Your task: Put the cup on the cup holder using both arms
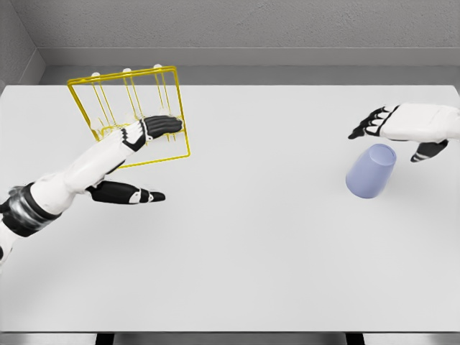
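Left arm: I see it enter from the lower left, reaching up and right.
Left hand [140, 162]: fingers stretched flat and together, thumb extended well below them; it grips nothing.
Right arm: it enters from the right edge, high up.
Right hand [402, 128]: fingers loosely extended leftward, thumb hanging below; it holds nothing.

Bare table [244, 237] lies between cup [371, 171] and cup holder [129, 115]; left hand [144, 154] fronts the holder.

Bright, even, diffuse light, clean sharp render, no glare or blur, faint soft shadows on the white table [237, 251]
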Action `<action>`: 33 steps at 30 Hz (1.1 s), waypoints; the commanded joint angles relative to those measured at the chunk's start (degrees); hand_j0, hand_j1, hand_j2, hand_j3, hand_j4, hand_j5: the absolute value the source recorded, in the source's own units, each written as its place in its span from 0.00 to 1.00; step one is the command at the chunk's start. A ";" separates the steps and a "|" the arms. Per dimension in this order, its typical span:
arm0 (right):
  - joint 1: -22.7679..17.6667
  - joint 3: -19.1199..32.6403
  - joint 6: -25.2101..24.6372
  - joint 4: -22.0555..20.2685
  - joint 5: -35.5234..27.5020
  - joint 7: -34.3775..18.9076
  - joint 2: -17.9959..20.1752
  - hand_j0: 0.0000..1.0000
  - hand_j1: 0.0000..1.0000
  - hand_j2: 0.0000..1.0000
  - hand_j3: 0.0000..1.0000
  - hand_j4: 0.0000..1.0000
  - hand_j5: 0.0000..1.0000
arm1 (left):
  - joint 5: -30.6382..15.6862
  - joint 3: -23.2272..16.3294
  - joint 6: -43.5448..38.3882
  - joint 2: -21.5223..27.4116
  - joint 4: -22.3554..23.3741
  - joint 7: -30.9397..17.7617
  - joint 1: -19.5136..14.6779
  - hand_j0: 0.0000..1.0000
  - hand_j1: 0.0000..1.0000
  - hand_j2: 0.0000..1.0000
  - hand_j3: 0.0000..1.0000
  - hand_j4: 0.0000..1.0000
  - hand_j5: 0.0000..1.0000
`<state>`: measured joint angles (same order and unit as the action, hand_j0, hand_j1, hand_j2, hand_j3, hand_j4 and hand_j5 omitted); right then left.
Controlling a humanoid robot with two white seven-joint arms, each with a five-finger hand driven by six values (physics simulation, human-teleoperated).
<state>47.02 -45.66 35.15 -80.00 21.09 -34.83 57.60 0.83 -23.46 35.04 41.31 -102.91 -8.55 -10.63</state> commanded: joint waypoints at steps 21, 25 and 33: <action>0.18 -4.00 -0.15 0.02 4.31 -0.17 -2.85 0.93 0.93 0.93 0.93 0.93 0.93 | -20.96 -10.91 -8.84 -0.61 2.89 -2.26 -0.35 1.00 1.00 1.00 1.00 1.00 1.00; 0.00 -4.09 -0.15 0.11 5.81 -0.17 -2.67 0.87 0.87 0.87 0.87 0.87 0.87 | -22.28 -12.84 -14.12 -0.96 3.68 -2.44 -0.79 1.00 1.00 1.00 1.00 1.00 1.00; -0.09 -4.00 -0.15 0.20 5.81 -0.17 -2.58 0.68 0.68 0.68 0.68 0.68 0.68 | -29.04 -14.16 -21.59 -2.46 6.84 -2.44 -1.32 1.00 1.00 1.00 1.00 1.00 1.00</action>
<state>46.93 -49.57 34.93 -79.86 26.68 -35.01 54.97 -25.81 -37.34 14.86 38.98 -96.95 -10.98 -11.95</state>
